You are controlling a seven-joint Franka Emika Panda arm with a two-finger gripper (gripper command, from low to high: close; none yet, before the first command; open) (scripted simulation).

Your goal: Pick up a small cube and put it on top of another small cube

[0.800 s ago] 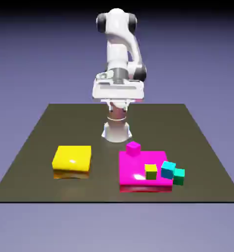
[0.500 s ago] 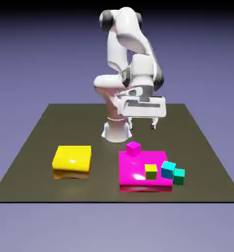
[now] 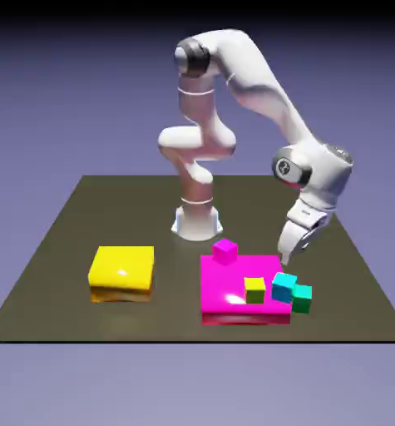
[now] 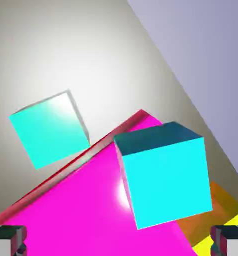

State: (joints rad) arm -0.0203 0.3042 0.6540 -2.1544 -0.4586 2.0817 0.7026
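Right now we have the tool (image 3: 290,250) hanging over the right end of the magenta slab (image 3: 225,291), its two fingers spread and empty — the hand view shows both tips apart at the bottom edge with nothing between them. We judge it is lining up for the green cube (image 3: 302,298), which sits on the desk (image 3: 59,241) just off the slab's right edge, near but not touching the cyan cube (image 3: 283,287). That close neighbour matters — our fingers will need room on either side. The small magenta cube (image 3: 225,250), our stacking base, waits at the slab's far edge, well clear.
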